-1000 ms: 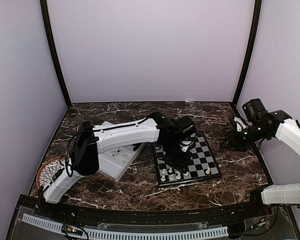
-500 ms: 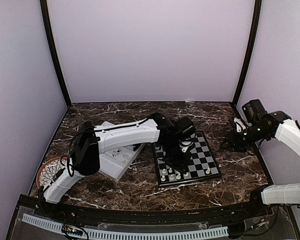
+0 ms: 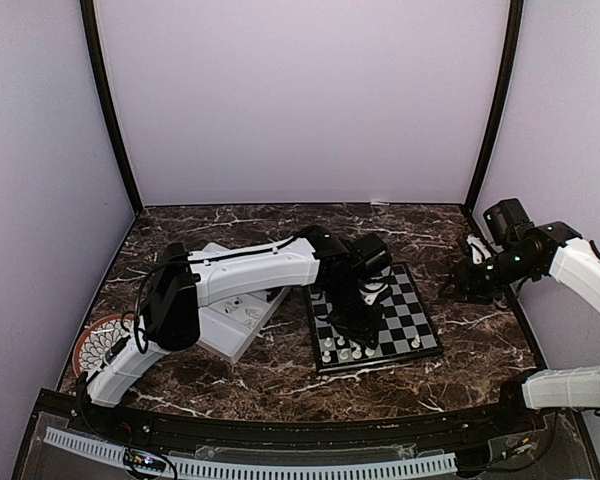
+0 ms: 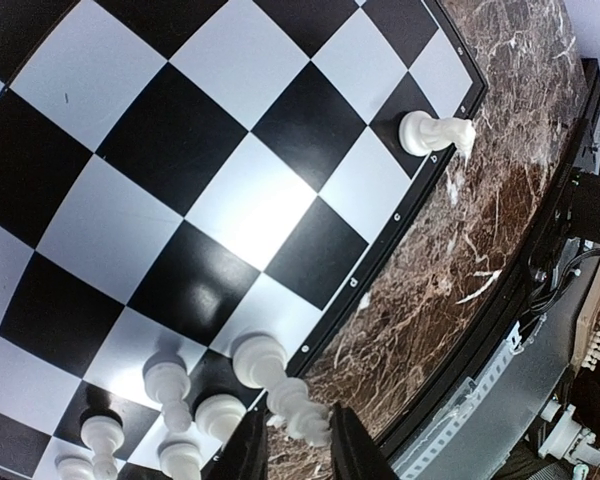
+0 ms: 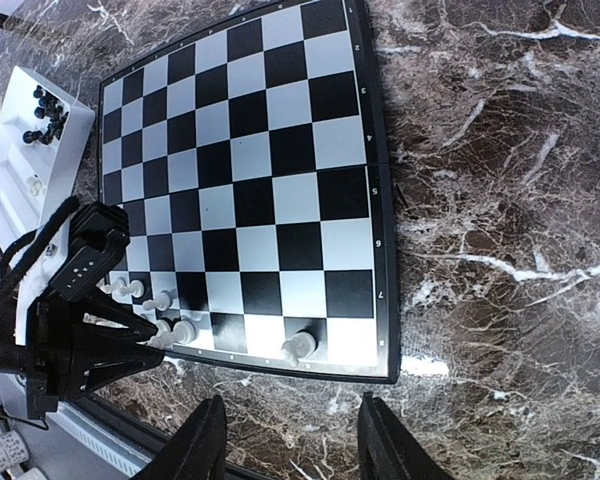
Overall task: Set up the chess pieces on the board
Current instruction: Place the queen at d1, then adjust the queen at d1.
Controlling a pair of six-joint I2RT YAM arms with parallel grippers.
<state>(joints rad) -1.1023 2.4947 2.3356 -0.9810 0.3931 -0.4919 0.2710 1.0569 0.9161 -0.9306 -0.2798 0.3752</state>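
The board (image 3: 410,310) lies mid-table, also in the left wrist view (image 4: 250,200) and the right wrist view (image 5: 280,150). My left gripper (image 3: 356,322) hangs low over its near left corner. Its fingertips (image 4: 250,450) are opening at the top of a tall white piece (image 4: 280,385) that stands on an edge square. A few white pawns (image 4: 168,385) stand beside it. A white knight (image 4: 430,132) stands alone on the same edge row near the right corner (image 5: 298,347). My right gripper (image 5: 295,445) is open and empty, above the table right of the board (image 3: 462,281).
A white divided tray (image 3: 235,315) left of the board holds black pieces (image 5: 42,115) and some white ones. A round patterned plate (image 3: 98,342) sits at the near left. Purple walls enclose the dark marble table (image 3: 280,375).
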